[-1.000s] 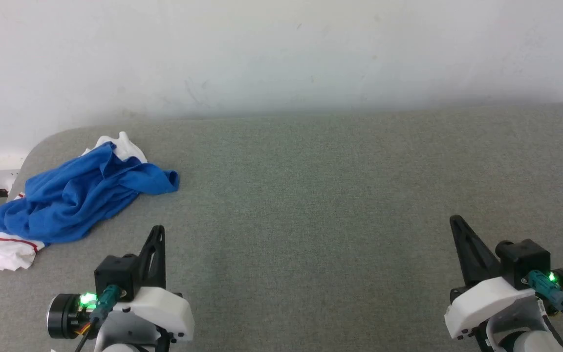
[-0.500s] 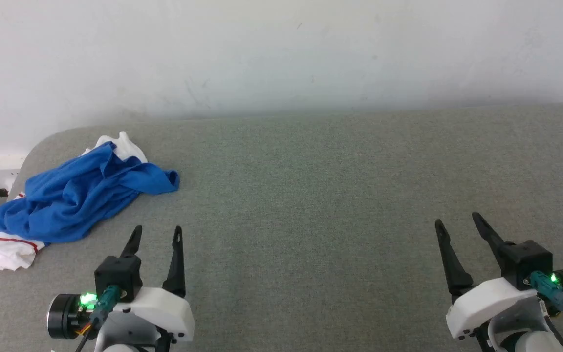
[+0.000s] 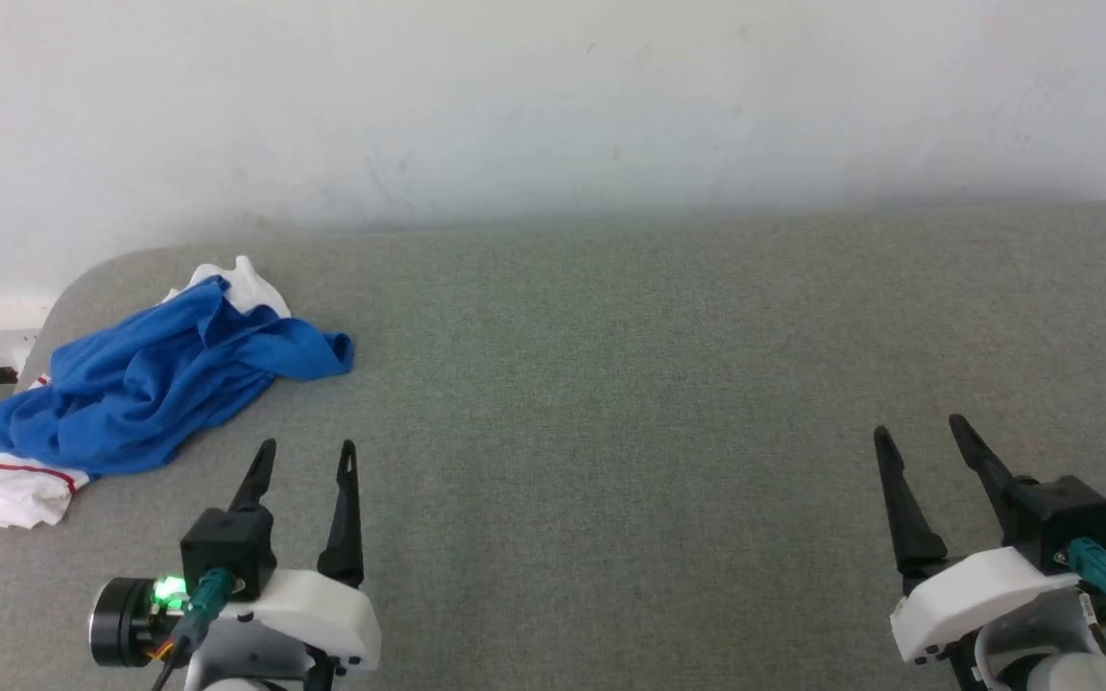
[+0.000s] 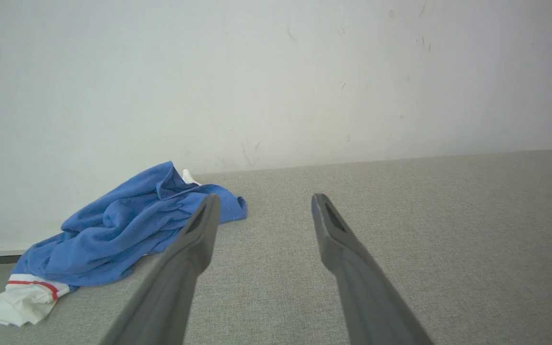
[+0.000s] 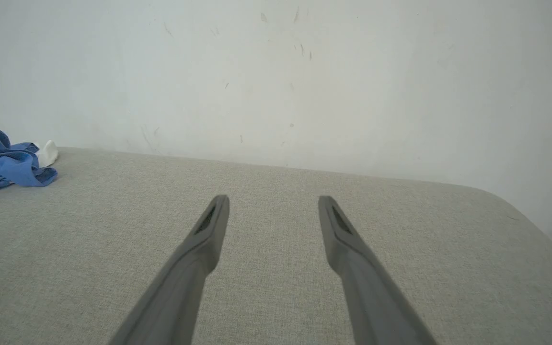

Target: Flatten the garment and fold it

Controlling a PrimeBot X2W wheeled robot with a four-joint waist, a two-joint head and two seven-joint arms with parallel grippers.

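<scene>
Left gripper [image 3: 308, 446] and right gripper [image 3: 919, 428] now stand with fingers parted wide, having been closed a second ago; both empty. Untouched, the garment [image 3: 145, 384] lies crumpled at the far-left corner of the grey surface [image 3: 611, 384], nearest the left gripper. Reach judged imminent.

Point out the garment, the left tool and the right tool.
garment [image 3: 140, 384], head view, crumpled blue middle.
left tool [image 3: 308, 444], head view, midway between its fingertips.
right tool [image 3: 919, 425], head view, midway between its fingertips.
</scene>
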